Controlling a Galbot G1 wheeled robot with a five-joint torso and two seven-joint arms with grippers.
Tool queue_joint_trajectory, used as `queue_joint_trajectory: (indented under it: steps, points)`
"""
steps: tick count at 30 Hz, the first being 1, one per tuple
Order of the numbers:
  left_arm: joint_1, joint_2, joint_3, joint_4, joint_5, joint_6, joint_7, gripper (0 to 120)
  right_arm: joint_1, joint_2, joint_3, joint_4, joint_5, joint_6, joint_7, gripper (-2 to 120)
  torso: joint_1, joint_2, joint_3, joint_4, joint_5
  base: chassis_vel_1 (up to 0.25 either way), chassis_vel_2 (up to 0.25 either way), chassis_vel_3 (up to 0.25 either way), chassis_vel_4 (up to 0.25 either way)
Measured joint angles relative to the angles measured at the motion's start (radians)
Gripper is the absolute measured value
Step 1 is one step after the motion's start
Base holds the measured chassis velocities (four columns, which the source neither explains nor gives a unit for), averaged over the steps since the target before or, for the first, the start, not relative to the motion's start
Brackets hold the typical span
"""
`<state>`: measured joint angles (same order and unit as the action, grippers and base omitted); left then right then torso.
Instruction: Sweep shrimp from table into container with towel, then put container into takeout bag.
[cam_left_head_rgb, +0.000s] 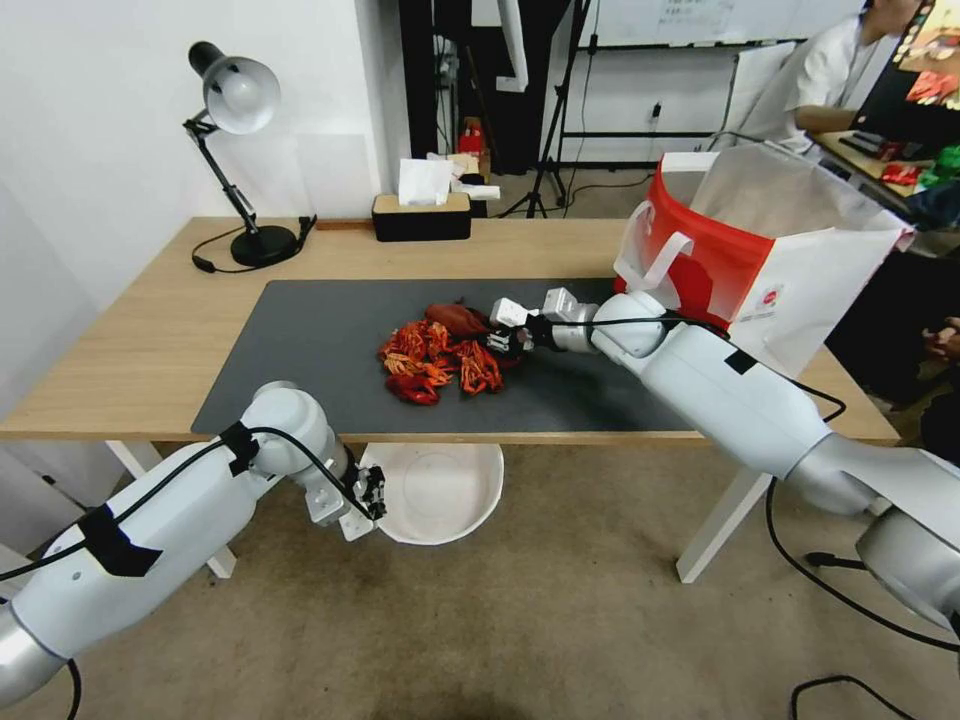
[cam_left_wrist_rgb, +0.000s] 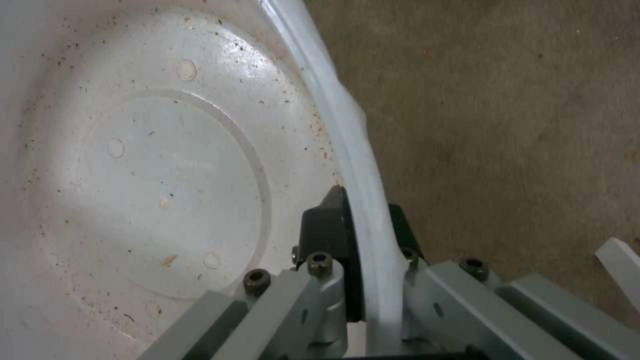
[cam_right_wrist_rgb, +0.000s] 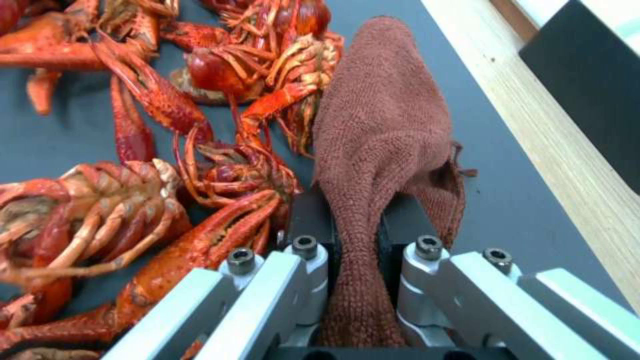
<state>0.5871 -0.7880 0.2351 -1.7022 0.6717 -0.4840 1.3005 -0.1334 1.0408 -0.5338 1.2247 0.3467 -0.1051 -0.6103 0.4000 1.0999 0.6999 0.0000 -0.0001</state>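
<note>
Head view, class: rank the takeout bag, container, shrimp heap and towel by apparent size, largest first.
1. takeout bag
2. container, though partly hidden by the table
3. shrimp heap
4. towel

No words or numbers are showing clearly enough to read. The takeout bag (cam_left_head_rgb: 790, 270), standing at the right end of the desk (cam_left_head_rgb: 130, 340), is bearing a small round red logo (cam_left_head_rgb: 771, 297) on its white side panel, with a line of tiny print just below it; both are showing too small to make out.
</note>
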Motion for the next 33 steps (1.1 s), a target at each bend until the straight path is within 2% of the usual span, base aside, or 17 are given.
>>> queue_joint_trajectory:
  steps: [7, 21, 33]
  points:
    - [-0.038, -0.019, 0.026, 0.026, -0.025, 0.006, 0.019, 0, -0.037, -0.056, 0.001, 0.074, 0.024, -0.018, 0.017, 7, 0.000, 0.000, 0.000, -0.0001, 0.0003, 0.000, 0.000, 0.000, 0.000]
    - [-0.059, -0.036, 0.050, 0.047, -0.053, 0.011, 0.026, 0, -0.117, -0.140, 0.022, 0.202, 0.038, -0.039, 0.039, 7, 0.000, 0.000, 0.000, 0.0000, 0.0003, 0.000, 0.000, 0.000, 0.000]
    - [-0.058, -0.033, 0.057, 0.047, -0.074, 0.026, 0.037, 0, -0.160, -0.196, 0.029, 0.299, 0.040, -0.051, 0.045, 7, 0.000, 0.000, 0.000, 0.0000, 0.0000, 0.000, 0.000, 0.000, 0.000]
